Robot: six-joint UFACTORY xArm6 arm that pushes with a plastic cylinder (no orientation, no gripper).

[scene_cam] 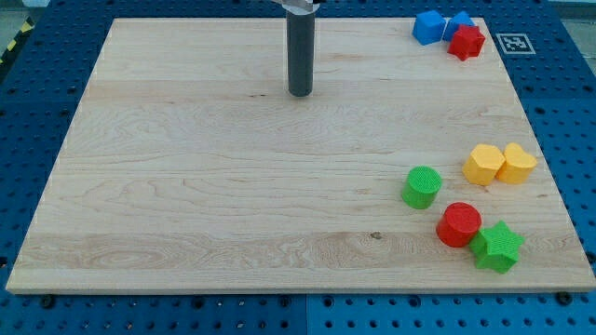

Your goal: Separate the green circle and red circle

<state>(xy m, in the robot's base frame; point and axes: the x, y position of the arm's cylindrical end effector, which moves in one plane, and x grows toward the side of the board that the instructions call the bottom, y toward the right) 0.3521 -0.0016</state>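
The green circle [422,186] stands at the view's lower right of the wooden board [186,186]. The red circle [458,224] lies just below and to the right of it, a small gap between them. The red circle touches a green star [497,247] on its right. My tip [300,93] is at the view's upper middle, far to the upper left of both circles and touching no block.
Two yellow blocks [484,165] [516,162] sit side by side above the circles near the right edge. At the top right corner two blue blocks [428,27] [458,22] and a red block [467,42] cluster together.
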